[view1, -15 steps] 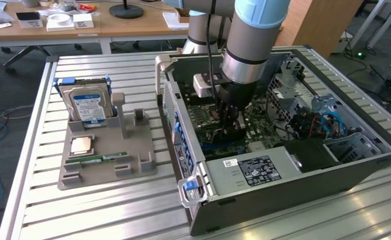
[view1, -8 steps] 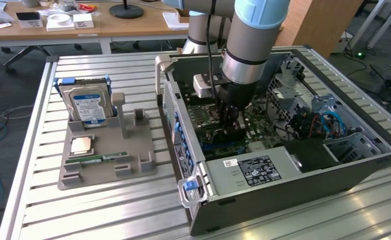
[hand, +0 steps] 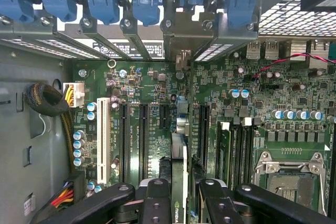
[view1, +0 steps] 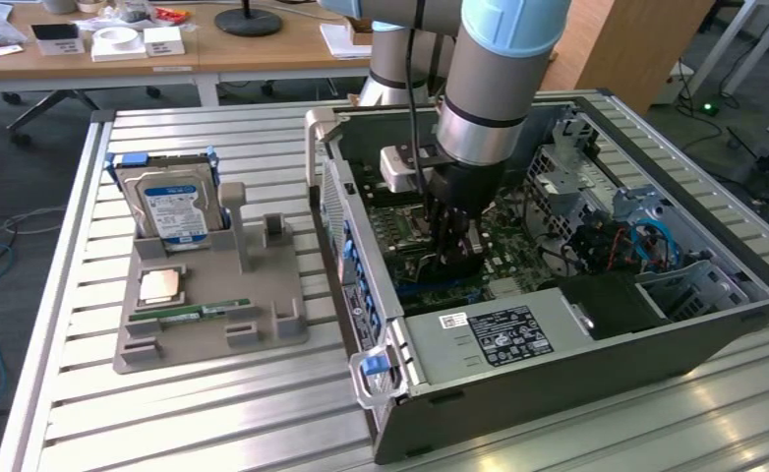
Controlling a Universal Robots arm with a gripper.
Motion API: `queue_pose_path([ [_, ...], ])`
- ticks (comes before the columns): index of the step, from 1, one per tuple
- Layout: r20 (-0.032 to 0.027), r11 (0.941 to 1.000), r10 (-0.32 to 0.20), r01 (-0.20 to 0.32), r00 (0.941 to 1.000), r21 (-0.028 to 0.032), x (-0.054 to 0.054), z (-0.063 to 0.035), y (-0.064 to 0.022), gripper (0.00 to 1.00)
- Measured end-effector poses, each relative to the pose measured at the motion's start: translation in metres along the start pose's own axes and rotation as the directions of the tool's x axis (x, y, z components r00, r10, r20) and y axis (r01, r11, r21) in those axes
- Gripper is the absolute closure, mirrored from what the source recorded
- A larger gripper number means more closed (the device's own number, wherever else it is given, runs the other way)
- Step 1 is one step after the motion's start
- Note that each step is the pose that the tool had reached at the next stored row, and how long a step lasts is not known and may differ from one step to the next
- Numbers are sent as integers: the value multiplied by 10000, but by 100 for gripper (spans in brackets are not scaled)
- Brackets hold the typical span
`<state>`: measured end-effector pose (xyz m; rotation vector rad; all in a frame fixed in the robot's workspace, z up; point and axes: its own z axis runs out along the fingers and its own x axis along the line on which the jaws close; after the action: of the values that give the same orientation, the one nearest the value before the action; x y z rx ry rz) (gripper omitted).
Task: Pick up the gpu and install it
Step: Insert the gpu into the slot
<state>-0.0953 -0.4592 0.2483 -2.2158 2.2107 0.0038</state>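
Exterior view puts us deep in the install step: our arm (view1: 497, 88) reaches down into the open computer case (view1: 739, 295), which lies on its side on the slatted desk (view1: 227, 423). Taking the case as our landmark, the grey parts holder (view1: 207, 324) sits just beside it, toward the exterior view's left, carrying the hard drive (view1: 175, 211) upright, with the memory stick (view1: 207, 312) lying flat in the holder. Inside the case, the motherboard (hand: 220, 103) covers the floor, and our hand (hand: 178, 195) hangs low over its row of expansion slots (hand: 143, 140).

The hand is closed on the gpu (hand: 178, 182), which we hold on edge, its thin dark body running between the fingers (hand: 152, 203) toward the rear slot brackets (hand: 178, 35) of the case. It appears lined up with a slot near the middle of the board, though we cannot tell whether its edge is touching the connector.

We judge the next move calls for a straight, square press into the slot, with the metal end meeting the bracket opening.
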Motion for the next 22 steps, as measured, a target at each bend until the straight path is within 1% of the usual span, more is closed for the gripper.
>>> queue_pose_path([
  [22, 0, 10000, -2, 2, 10000, 0, 0, 11, 9, 75],
])
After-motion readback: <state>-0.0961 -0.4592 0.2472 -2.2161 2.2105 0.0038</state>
